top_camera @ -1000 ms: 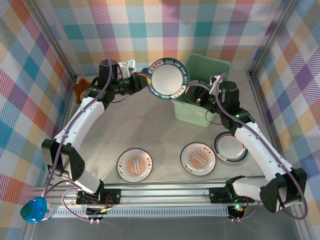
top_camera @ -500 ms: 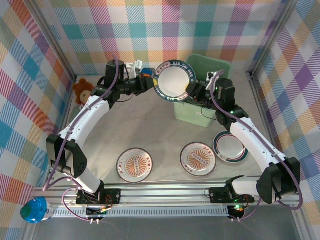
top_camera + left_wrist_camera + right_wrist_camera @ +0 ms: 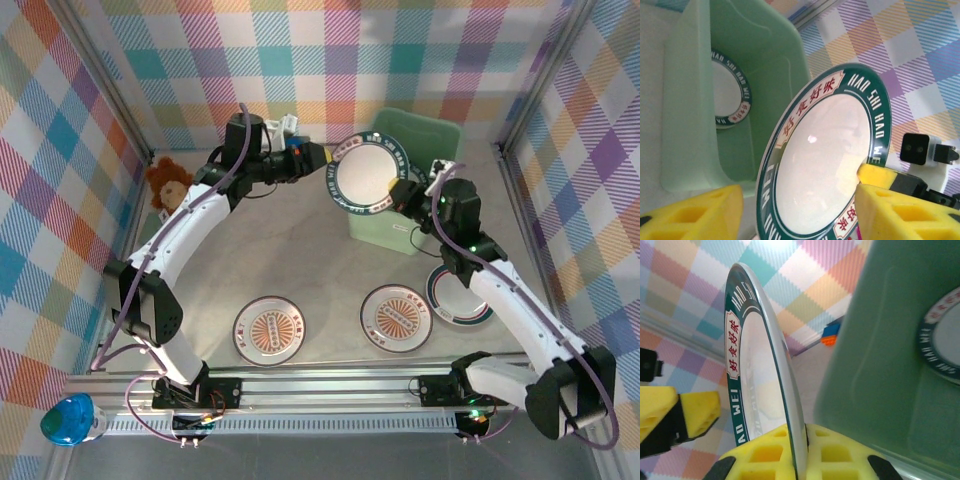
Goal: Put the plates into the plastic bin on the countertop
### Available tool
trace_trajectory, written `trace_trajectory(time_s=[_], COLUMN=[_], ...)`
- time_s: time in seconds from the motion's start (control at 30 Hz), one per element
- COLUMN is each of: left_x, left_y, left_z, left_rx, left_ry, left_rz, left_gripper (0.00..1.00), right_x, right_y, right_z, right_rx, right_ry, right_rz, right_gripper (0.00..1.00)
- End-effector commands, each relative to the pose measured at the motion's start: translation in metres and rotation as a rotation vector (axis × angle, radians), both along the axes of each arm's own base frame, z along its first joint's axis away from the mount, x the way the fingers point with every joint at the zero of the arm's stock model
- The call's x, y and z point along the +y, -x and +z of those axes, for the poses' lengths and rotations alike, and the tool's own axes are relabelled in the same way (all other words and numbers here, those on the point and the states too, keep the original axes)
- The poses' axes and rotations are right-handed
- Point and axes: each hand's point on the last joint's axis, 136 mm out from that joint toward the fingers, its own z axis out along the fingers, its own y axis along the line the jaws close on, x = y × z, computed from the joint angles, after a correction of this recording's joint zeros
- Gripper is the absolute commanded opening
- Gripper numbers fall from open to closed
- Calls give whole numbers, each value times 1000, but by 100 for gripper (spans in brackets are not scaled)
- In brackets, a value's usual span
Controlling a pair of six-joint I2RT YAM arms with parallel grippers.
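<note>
The plate in play is white in the middle with a dark teal rim. White letters run round that rim, and cream panels on it carry red Chinese characters. It stands on edge in the air, tilted, right by the left wall of the bin.

The right gripper has it. From the wrist view the thin edge is pinched tight between the two yellow pads. The left gripper sits on the side of the plate away from the bin. Its yellow fingers are spread wide, and neither of them is on the plate.

The bin is a pale mint-green tub with a rolled rim. A second teal-rimmed plate is already inside it.

The countertop is light beige and faintly marbled. In front of the bin, towards the arm bases, lie two plates with orange sunburst centres. A third teal-rimmed plate is partly tucked under the right arm.

Well off to the bin's left a brown soft toy leans in the corner. A small blue and orange block sits near the bin, by the back wall. Bright plaid walls close in the whole space.
</note>
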Motion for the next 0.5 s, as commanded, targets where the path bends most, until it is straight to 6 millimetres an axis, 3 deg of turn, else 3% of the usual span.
trace_trajectory(time_s=[0.0, 0.47], left_x=[0, -42], left_y=[-13, -29], left_z=[8, -71], left_rx=[-64, -172], left_ry=[-40, -597], left_rz=[66, 90], left_gripper=[66, 74], right_x=[-33, -104], right_y=[4, 32], right_z=[32, 59], right_rx=[-101, -148], right_ry=[-11, 18], right_rz=[-164, -393], right_gripper=[0, 0])
